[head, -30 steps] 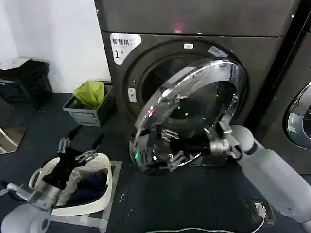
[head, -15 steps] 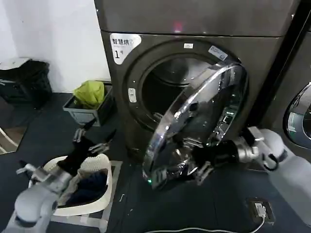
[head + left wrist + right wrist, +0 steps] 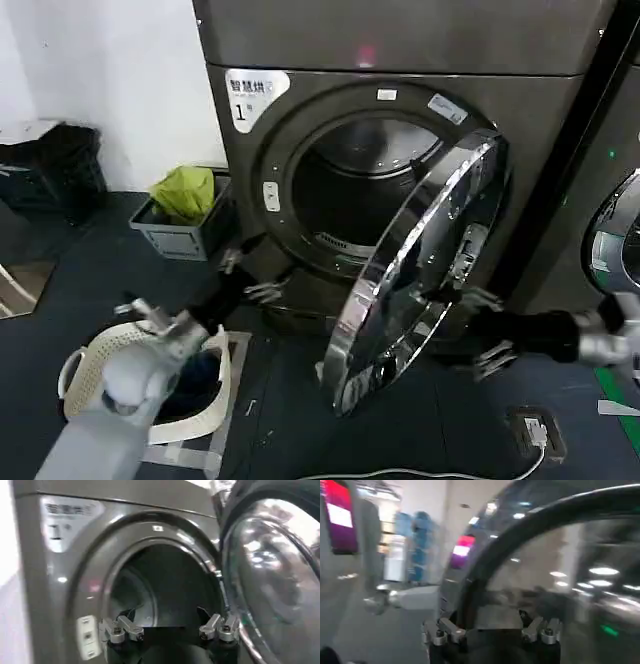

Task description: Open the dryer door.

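Note:
The dryer door (image 3: pixel 420 260) stands wide open, swung to the right, and I see its chrome rim almost edge-on. The dark drum opening (image 3: pixel 345 215) is uncovered. My right gripper (image 3: pixel 480 330) is open, low on the door's right-hand side and close to its dark outer face. In the right wrist view the gripper (image 3: pixel 490 626) has nothing between its fingers, with the door's dark rim and glass (image 3: pixel 560 565) straight ahead. My left gripper (image 3: pixel 250 277) is open and empty, low in front of the dryer by the opening's left edge. The left wrist view shows this gripper (image 3: pixel 170 626) facing the drum, with the door (image 3: pixel 270 565) to one side.
A white laundry basket (image 3: pixel 95 360) with dark clothes sits on the floor at the front left. A grey bin holding a green bag (image 3: pixel 185 215) is beside the dryer. The neighbouring machine (image 3: pixel 620 250) stands at the right. A power socket (image 3: pixel 535 430) and cable lie on the floor.
The door swung further open to the right, and the right gripper moved right and back with it. The left arm rose from the basket toward the dryer opening.

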You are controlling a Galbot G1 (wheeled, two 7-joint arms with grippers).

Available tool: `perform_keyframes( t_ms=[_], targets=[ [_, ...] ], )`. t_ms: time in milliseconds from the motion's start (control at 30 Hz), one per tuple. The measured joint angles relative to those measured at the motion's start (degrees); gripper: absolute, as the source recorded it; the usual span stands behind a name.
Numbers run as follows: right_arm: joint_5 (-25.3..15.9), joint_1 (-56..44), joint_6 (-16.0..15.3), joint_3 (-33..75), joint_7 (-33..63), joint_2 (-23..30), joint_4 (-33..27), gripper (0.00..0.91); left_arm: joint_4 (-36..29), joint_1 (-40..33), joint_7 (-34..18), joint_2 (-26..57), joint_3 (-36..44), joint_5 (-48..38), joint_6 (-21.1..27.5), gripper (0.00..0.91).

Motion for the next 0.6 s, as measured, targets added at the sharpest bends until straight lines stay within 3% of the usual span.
perform_keyframes(
  t_ms=[100,333,600],
  targets=[
    [0.92,-9.38,2.19,10.20,1.48,2.84,1.50,0.907,1.20,-2.18,0.26,-0.05,2.94,-0.13,-0.51,0.907],
    [-2.83,-27.34,11.56,29.85,9.33,14.97,6.05,0.907,2.46,-6.74,0.62,-0.13,9.41,-0.83,-1.52,0.907],
    [-4.85,-36.45,20.84,42.46,19.09,30.35,6.93,0.907,4.25,-11.64,0.46,-1.42,18.05,-1.74,-2.51,0.907]
  ],
)
